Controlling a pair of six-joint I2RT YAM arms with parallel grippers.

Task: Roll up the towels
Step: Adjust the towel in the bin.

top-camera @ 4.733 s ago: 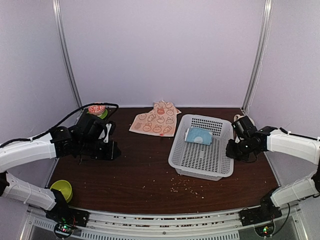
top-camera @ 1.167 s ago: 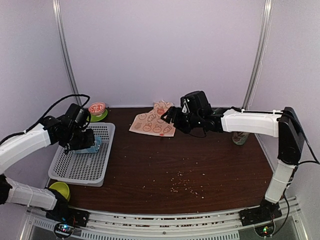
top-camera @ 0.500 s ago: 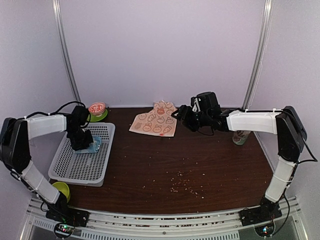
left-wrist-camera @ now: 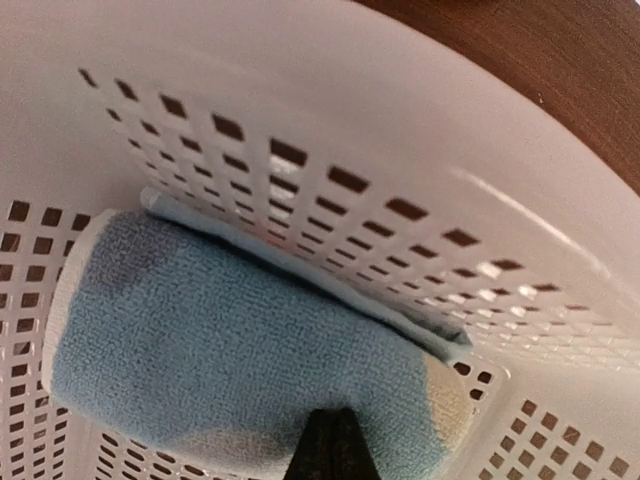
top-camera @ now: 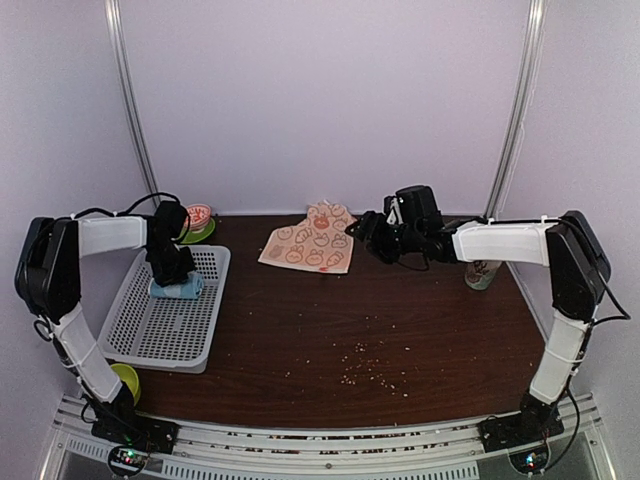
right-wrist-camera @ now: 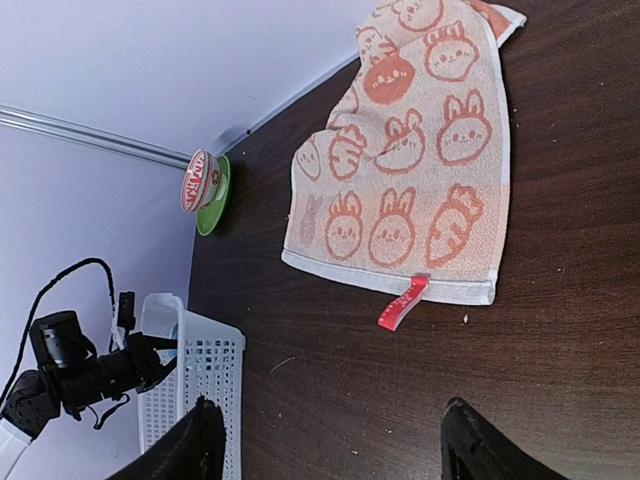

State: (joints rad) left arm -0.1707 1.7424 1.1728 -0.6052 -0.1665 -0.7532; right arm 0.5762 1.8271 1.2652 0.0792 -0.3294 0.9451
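Spreading wide apart, the two dark fingers [right-wrist-camera: 200,445] of the right gripper [right-wrist-camera: 335,450] hold nothing and touch nothing. They hang above bare brown table [top-camera: 300,330], just beside the near edge of the cream towel [right-wrist-camera: 410,170]. That towel, printed with orange rabbits and carrots, lies unrolled and mostly flat toward the back of the table. One far corner is slightly rumpled, and a small red tag [right-wrist-camera: 402,303] sticks out from its hem toward the gripper.

The left gripper [top-camera: 170,262] reaches down into the white slotted basket [top-camera: 160,335] at the left side of the table. In the left wrist view only one dark wedge shows at the bottom edge, set against the light blue towel [left-wrist-camera: 250,370], so whether those fingers are parted or pressed together cannot be told. The blue towel is rolled into a short, plump cylinder and lies in the far end of the basket, close along the wall. A loose flap runs along its upper side, and a paler peach patch shows at one end.

Behind the basket sits a green dish [top-camera: 197,222] with a red and white item on it. A small cup [top-camera: 480,275] stands near the right wall, and crumbs [top-camera: 365,370] are scattered across the near part of the table
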